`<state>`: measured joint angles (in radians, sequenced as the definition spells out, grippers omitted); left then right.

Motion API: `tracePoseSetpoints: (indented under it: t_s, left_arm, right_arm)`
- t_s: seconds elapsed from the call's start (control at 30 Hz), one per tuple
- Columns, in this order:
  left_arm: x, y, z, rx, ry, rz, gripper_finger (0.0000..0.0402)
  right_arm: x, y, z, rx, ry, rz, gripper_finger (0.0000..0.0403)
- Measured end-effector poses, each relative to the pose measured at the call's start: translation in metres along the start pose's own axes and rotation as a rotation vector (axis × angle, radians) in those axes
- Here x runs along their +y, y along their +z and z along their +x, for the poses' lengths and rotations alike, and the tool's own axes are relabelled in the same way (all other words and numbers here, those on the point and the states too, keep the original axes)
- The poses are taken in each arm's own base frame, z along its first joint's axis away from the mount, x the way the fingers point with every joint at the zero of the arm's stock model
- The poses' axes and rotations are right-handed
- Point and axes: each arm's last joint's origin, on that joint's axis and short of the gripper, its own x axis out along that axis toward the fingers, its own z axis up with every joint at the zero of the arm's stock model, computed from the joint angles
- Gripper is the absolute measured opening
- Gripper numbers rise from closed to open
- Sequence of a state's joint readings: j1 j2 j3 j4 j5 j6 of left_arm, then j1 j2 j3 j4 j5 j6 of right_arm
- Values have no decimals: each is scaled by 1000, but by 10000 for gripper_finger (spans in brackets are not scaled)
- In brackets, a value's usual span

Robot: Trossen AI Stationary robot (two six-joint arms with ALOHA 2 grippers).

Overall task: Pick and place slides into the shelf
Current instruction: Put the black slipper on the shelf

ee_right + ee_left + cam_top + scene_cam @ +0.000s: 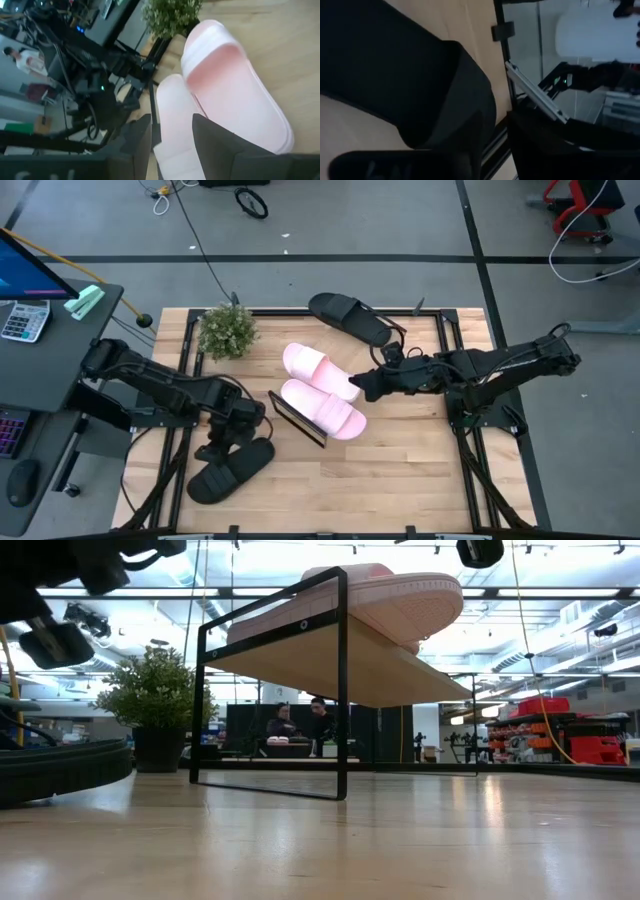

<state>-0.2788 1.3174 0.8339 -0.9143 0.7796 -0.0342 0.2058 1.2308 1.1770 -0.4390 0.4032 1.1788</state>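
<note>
Pale pink slides lie on the shelf (pixel 300 420) near the middle of the table: one pink slide (pixel 322 409) toward the front and the other pink slide (pixel 318 370) just behind it, side by side and touching, so that half of the job looks settled. A black slide (pixel 230 471) lies flat on the table (pixel 400 470) at the left front, near the shelf's black end frame, and the left gripper (pixel 222 442) hovers over it with its fingers opening, not gripping the strap or resting on it. The second black slide (pixel 350 318) waits at the far edge, right at the shelf's far end. The right gripper (pixel 362 385) hovers beside the pink pair with its fingers apart and nothing between them, probably just clear of the placed slide. A potted plant (pixel 227 332) stands at the far left corner, out of the way.
</note>
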Motion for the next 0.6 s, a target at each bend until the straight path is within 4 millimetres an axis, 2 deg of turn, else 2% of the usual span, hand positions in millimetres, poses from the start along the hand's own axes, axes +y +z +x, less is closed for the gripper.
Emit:
tracePoseSetpoints:
  t_s: [0.3, 0.6]
  left_arm:
    - [-1, 1, 4, 4, 80, 188, 164]
    - [1, 8, 5, -46, 166, 239, 219]
  right_arm:
    - [3, 2, 3, -72, 12, 40, 149]
    - [2, -10, 27, -60, -31, 54, 149]
